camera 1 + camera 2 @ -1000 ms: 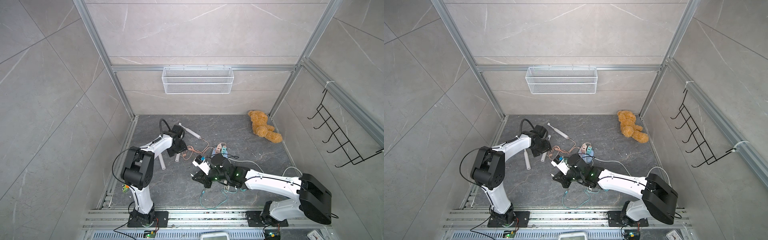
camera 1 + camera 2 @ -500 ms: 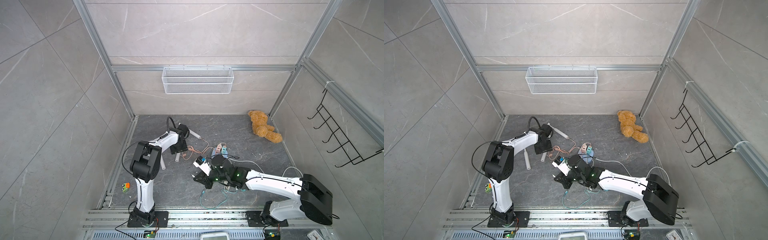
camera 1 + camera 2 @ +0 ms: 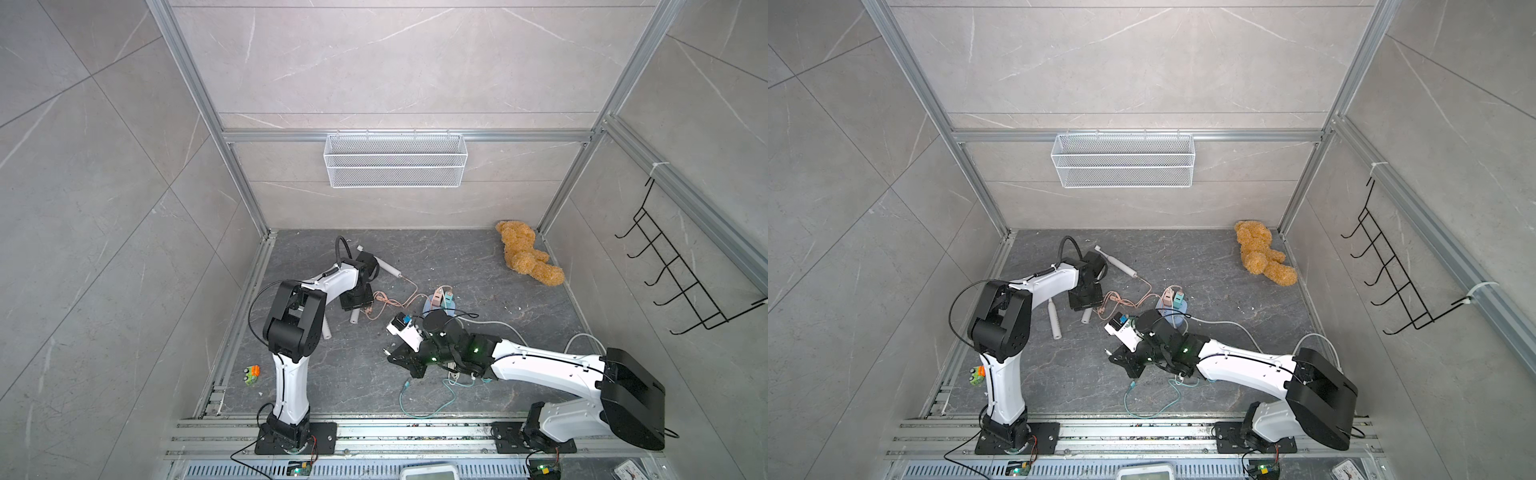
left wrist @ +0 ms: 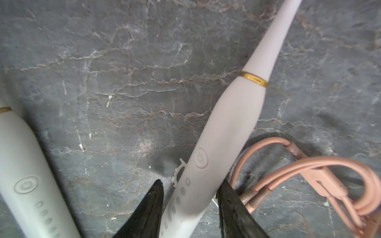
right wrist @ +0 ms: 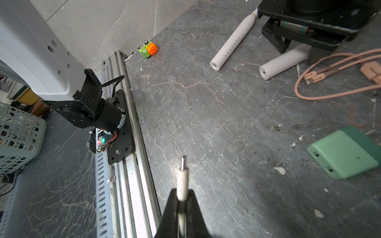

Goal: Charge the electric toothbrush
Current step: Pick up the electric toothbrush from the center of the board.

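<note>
Left end effector (image 4: 191,182), not yet clenched, straddles a toothbrush (image 4: 231,123) on the bench (image 4: 123,82); at its five o'clock, right end effector (image 5: 182,192) grips a white plug (image 5: 183,175).

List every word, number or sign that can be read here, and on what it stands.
Power sign: button of pink toothbrush.
Power sign: button of white toothbrush.
Toy car: marks on orange top, too blurred to read.
No words or numbers readable.
</note>
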Robot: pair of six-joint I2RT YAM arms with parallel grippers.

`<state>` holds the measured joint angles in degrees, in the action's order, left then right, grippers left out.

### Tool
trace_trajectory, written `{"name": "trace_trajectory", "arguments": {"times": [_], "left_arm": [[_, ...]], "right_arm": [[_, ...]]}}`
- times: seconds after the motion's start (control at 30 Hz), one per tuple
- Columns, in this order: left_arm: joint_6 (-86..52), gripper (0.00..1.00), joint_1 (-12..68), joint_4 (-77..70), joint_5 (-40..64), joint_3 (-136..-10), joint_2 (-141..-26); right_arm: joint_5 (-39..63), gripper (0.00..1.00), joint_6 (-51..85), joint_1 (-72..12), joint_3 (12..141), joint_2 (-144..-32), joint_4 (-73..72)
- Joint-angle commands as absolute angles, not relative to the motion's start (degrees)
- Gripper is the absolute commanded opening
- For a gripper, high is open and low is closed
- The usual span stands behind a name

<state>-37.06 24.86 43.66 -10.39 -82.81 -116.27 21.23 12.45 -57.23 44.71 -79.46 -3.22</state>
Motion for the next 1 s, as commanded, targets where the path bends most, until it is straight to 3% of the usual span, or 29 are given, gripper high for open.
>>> {"name": "trace_trajectory", "arguments": {"times": [0.0, 0.37, 0.7, 0.97], "left_arm": [[-37.15, 0.45, 25.05, 44.32, -10.38, -82.34, -117.24], [-39.98, 0.32, 25.05, 41.41, -7.76, -76.55, -113.44], [-42.13, 0.0, 24.87, 39.7, -7.2, -68.59, -104.93], [-50.5, 0.0, 24.69, 33.75, -6.58, -61.53, -89.68]], "right_arm": [[21.09, 0.0, 12.74, -57.04, 44.59, -79.04, -2.28], [20.96, 0.0, 15.41, -57.02, 44.13, -80.53, -4.7], [16.75, 0.0, 20.83, -57.04, 44.16, -84.88, -7.89], [14.5, 0.0, 26.71, -57.21, 46.0, -91.43, -12.38]]}}
